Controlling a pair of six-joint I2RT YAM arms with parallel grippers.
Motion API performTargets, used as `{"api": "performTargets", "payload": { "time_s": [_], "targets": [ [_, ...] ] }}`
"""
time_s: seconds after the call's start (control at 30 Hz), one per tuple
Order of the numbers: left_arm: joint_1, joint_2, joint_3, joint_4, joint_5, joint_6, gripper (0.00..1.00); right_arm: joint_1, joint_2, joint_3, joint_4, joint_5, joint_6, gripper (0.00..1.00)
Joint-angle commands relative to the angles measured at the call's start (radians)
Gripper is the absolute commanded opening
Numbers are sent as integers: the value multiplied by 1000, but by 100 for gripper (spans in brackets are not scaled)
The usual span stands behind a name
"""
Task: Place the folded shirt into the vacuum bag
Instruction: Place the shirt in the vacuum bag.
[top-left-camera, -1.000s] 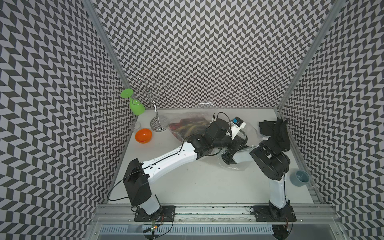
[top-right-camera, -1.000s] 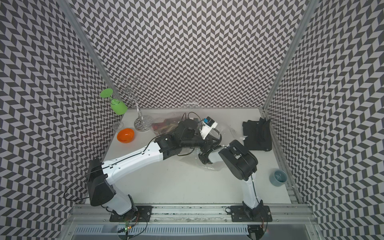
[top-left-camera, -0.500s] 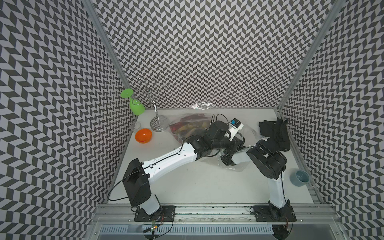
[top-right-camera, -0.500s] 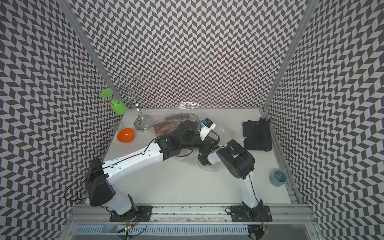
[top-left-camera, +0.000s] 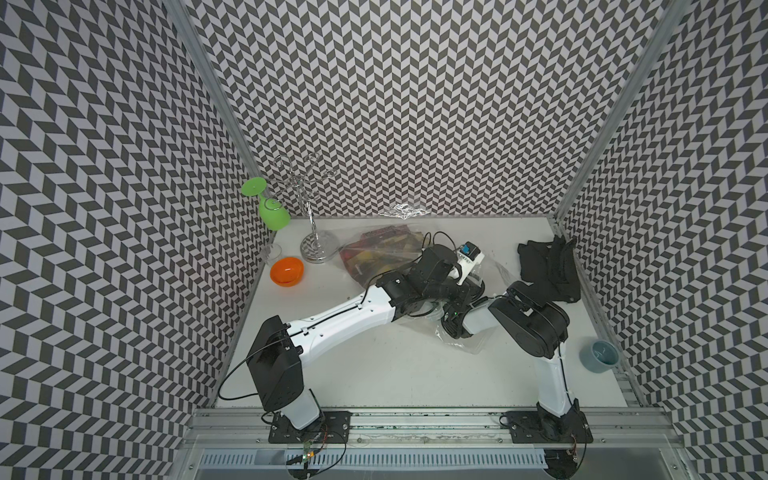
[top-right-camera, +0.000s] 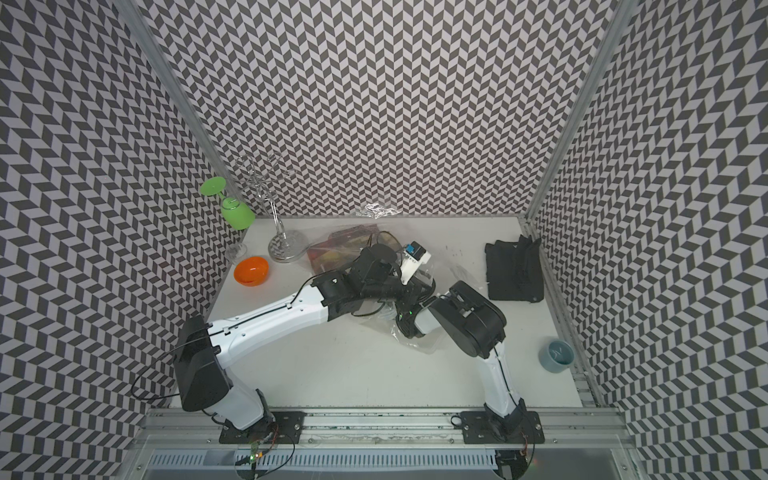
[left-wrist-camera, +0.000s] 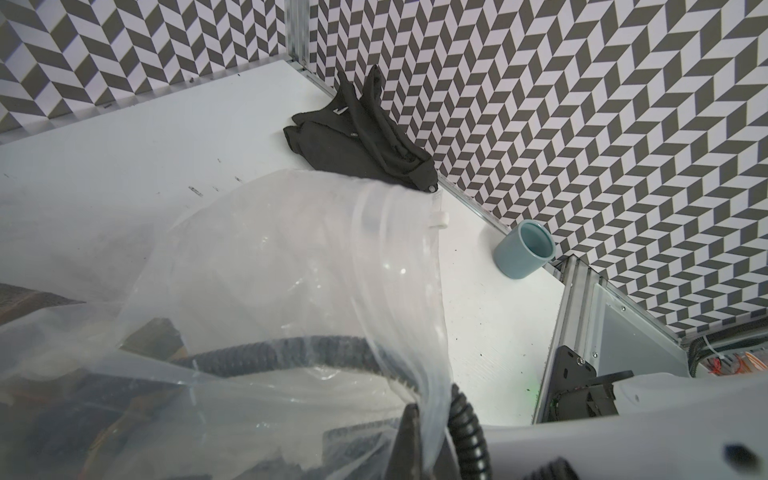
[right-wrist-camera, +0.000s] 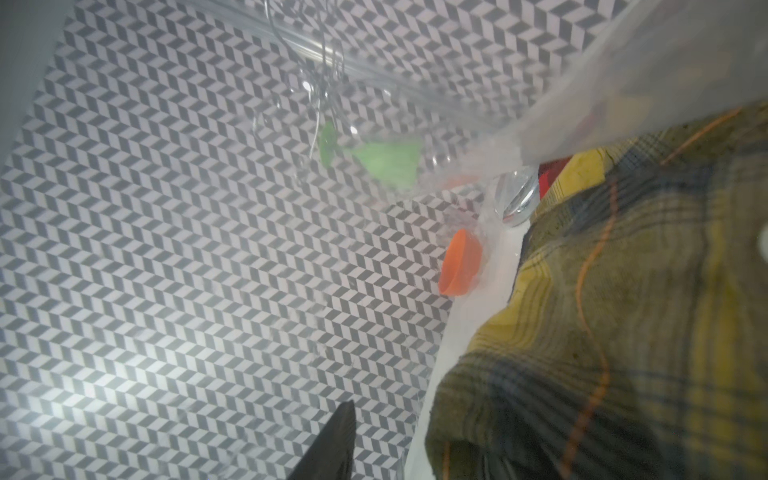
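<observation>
vacuum bag (top-left-camera: 360, 248): clear, crinkled film lying mid-counter, its mouth raised like a tent. the folded shirt (right-wrist-camera: 623, 316), a yellow-olive plaid with orange lines, is inside the bag, at its closed end in both top views and just ahead of the right claw (right-wrist-camera: 336, 449). left claw (left-wrist-camera: 417, 444): fingers together, clamped on the whitish zip edge of the bag's mouth, holding it off the counter (top-left-camera: 374, 374). right claw: reaches in at the bag's mouth, with film gathered round its wrist in a top view; only one dark finger shows in the right wrist view, so whether the fingers are apart or together cannot be told. black garment (top-left-camera: 548, 266): well apart from both claws, on the right arm's side against the side wall. blue-grey cup (top-left-camera: 598, 355): nearer the right arm's base, by the same wall. orange bowl (top-left-camera: 286, 271), wire glass rack (top-left-camera: 309, 216) and green wine glass (top-left-camera: 272, 210): beyond the bag's closed end, far from the claws, in the left rear corner.
</observation>
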Motion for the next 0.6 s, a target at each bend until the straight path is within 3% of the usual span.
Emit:
{"api": "performTargets", "payload": {
  "time_s": [0.0, 0.1, 0.2, 0.57],
  "targets": [
    [-50, -11, -19, 64, 219, 9, 0, 18, 4, -42, -156, -63, 76, 64],
    [-21, -32, -42, 65, 219, 10, 0, 14, -50, -82, -178, -55, 61, 75],
    [5, -53, -67, 64, 216, 14, 0, 5, -99, -126, -185, -54, 67, 79],
    [79, -113, -146, 74, 231, 20, 0, -16, -326, -399, -219, 37, 130, 81]
  ]
}}
